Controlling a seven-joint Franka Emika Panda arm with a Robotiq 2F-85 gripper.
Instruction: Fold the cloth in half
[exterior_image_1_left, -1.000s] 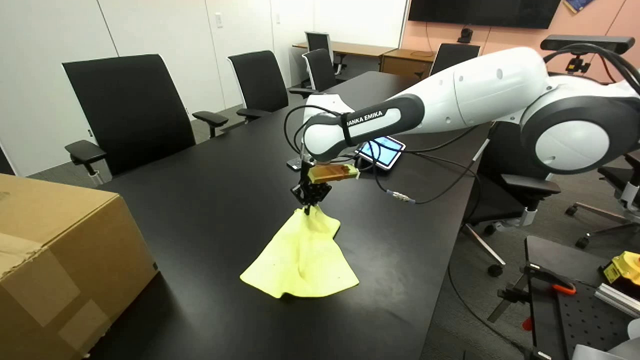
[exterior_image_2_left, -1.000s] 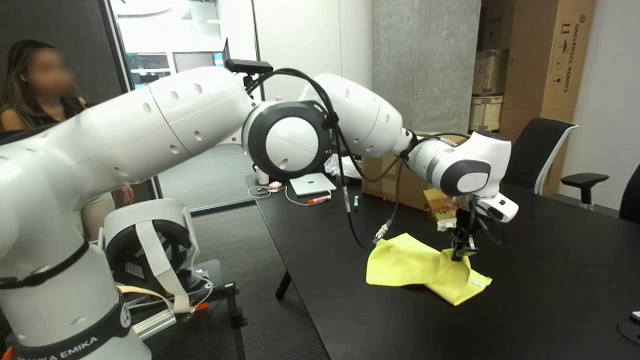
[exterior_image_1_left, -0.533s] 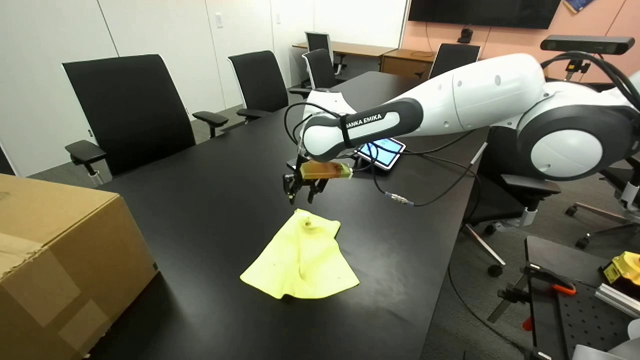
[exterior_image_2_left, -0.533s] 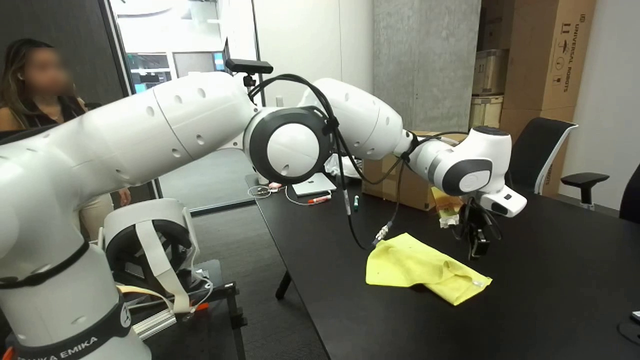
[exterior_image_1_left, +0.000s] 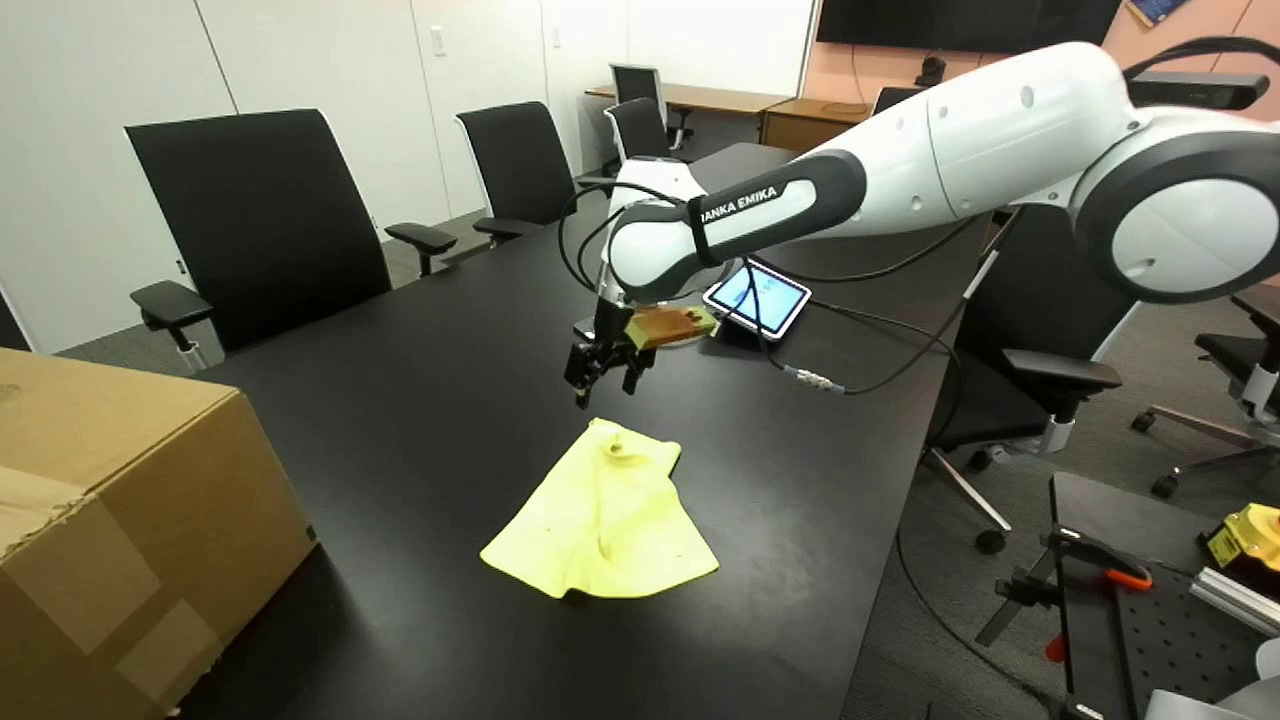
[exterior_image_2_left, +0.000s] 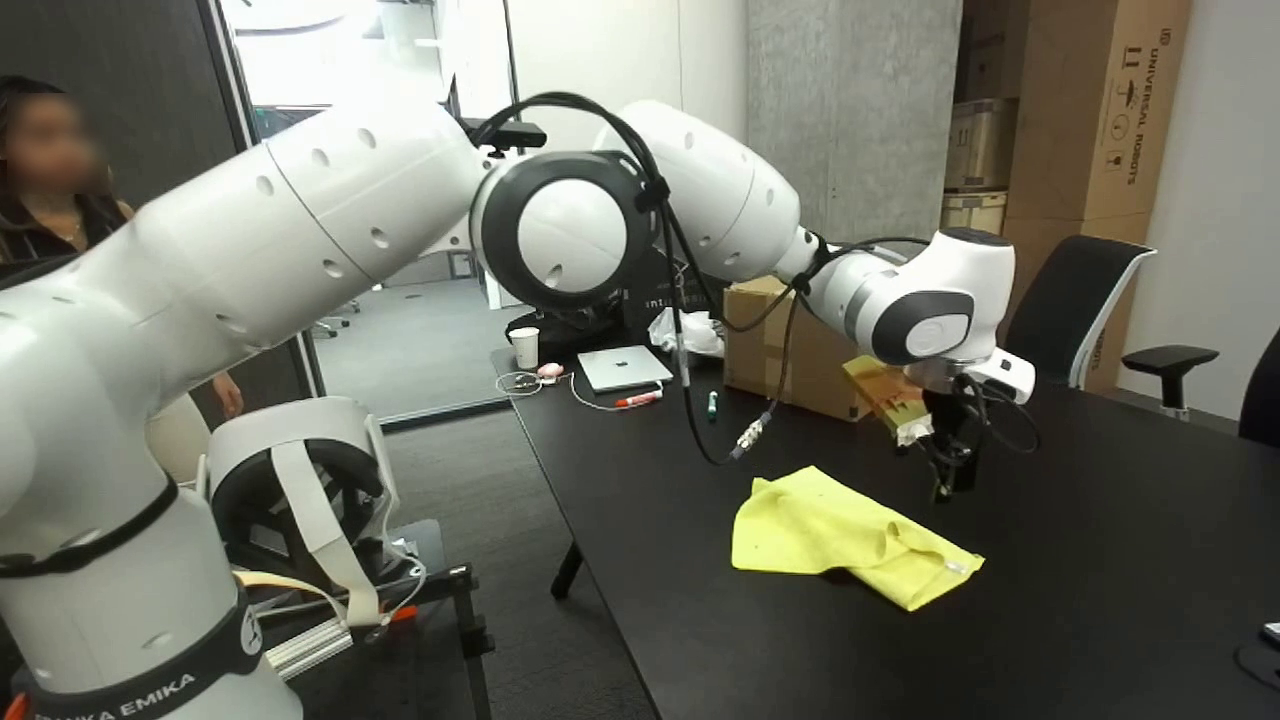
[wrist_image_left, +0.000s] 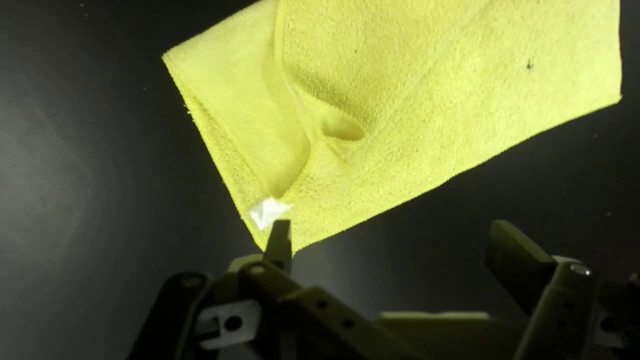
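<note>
The yellow cloth lies on the black table in both exterior views, one part turned over the rest and a small pinched hollow near its far end. From close up in the wrist view, the cloth shows a folded-over flap at its left and a white tag at the lower corner. My gripper hangs above the table just beyond the cloth's far end, apart from it. Its fingers are spread wide with nothing between them in the wrist view; the left fingertip overlaps the tagged corner in the picture.
A big cardboard box stands at the near left of the table. Behind the gripper lies a tablet, with cables hanging from the arm close by. A laptop, a cup and markers sit elsewhere on the table.
A second ago my gripper was shut on the cloth's raised fold. It has since let go, opened and moved up and away, and the cloth has settled with a small crease left.
</note>
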